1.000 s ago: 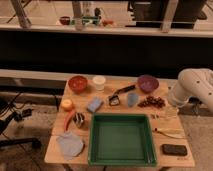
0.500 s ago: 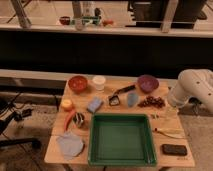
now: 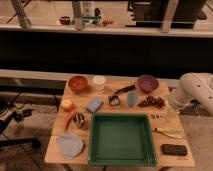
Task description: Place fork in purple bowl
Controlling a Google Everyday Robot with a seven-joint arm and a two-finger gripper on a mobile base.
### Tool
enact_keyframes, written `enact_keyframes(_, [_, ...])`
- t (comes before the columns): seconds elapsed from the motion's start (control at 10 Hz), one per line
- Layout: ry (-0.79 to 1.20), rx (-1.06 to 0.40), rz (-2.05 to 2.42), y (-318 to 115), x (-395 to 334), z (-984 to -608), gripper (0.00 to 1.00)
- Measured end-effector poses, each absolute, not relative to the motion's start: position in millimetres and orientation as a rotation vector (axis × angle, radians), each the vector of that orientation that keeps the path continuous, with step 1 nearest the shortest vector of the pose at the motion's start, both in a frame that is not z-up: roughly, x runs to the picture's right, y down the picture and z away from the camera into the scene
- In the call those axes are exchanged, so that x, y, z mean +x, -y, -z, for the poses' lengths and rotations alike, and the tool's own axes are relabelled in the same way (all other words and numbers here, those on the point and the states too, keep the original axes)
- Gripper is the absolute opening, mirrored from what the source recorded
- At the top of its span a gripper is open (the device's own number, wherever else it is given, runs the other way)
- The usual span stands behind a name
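Pincer [image 3: 173,109]: I saw it at the tabletop's [image 3: 80,99] right edge; opening and hold I couldn't tell.
Fork [image 3: 156,116]: lay flat near it.
Purple bowl [image 3: 148,83]: sat behind, apart.

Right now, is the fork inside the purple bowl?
No, the fork lies on the table beside the green tray, while the gripper hovers by the table's edge.

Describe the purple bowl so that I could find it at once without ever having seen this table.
Start at the big green tray on the wooden table, then look to the table's far right corner, near the robot's white arm, whose claw I cannot make out. The purple bowl sits there: round and dull purple, unlike the red-orange bowl at the far left.
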State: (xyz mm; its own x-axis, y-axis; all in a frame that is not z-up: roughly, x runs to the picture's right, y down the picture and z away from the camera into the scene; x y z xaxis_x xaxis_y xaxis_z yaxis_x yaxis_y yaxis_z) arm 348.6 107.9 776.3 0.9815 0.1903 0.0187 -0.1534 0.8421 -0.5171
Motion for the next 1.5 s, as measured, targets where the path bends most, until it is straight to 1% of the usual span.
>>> enact_keyframes(0.7, [0.052, -0.546, -0.174, -119, 364, -797, 0.80])
enact_keyframes(1.5, [0.042, -0.575, -0.165, -140, 382, -835, 0.80])
